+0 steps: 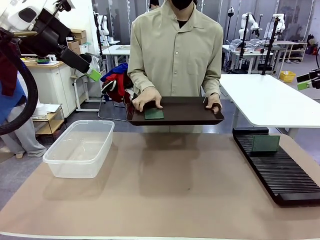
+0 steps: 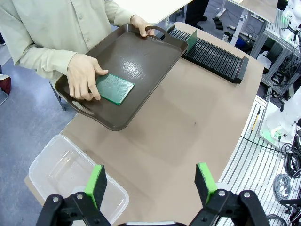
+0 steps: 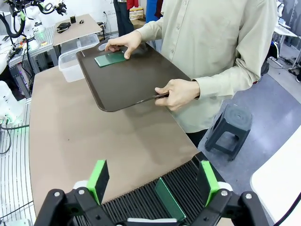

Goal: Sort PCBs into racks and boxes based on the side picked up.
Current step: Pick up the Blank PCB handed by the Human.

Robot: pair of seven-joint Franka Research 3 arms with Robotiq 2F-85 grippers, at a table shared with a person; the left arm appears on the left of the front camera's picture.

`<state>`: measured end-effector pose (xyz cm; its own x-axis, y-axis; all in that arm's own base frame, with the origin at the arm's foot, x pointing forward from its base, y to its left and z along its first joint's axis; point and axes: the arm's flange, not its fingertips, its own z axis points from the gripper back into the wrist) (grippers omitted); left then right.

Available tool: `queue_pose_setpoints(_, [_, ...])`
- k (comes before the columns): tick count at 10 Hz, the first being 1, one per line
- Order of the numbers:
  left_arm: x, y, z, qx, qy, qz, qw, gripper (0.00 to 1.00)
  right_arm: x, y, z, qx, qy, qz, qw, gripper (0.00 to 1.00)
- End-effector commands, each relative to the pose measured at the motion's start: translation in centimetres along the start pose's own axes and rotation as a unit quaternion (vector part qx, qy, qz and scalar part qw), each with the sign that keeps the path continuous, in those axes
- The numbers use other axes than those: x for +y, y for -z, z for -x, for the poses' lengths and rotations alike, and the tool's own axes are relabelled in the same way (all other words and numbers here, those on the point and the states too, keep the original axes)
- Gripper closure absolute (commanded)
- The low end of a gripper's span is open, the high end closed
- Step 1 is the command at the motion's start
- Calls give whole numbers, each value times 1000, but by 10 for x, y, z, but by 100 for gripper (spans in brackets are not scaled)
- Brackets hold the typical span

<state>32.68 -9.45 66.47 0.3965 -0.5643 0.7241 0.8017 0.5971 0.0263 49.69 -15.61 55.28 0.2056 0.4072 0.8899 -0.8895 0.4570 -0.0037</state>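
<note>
One green PCB (image 1: 154, 114) lies flat on the brown tray (image 1: 190, 116). A person holds the tray up over the far edge of the worktop (image 1: 175, 190). The person's hand (image 1: 146, 98) rests partly on that PCB. The person's other hand (image 1: 214, 102) grips the tray's handle. A second PCB (image 1: 265, 143) stands on its edge in a slot at the far end of the black rack (image 1: 285, 175). The clear box (image 1: 80, 148) sits on the other side of the worktop.

The robot's left hand (image 2: 151, 181) hangs high above the box side. Its fingers are wide apart and it holds nothing. The robot's right hand (image 3: 153, 181) hangs over the rack. Its fingers are wide apart too, and they hold nothing.

The PCB on the tray looks thin, light and stiff. It lies flat, so it seems hard to get a finger under it. The tray looks smooth, so the PCB may slide when pushed. I think the best place to pinch it is across its two side edges, at the end the person's fingers do not cover. A soft squeeze should be enough.
</note>
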Motion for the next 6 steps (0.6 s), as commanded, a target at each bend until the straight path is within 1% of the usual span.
queue_pose_setpoints(1, [1,0,1,-2,0,5,1000,0,-1,0,0,1,1,4,1000,0])
queue_pose_setpoints(6, [1,0,1,-2,0,5,1000,0,-1,0,0,1,1,4,1000,0])
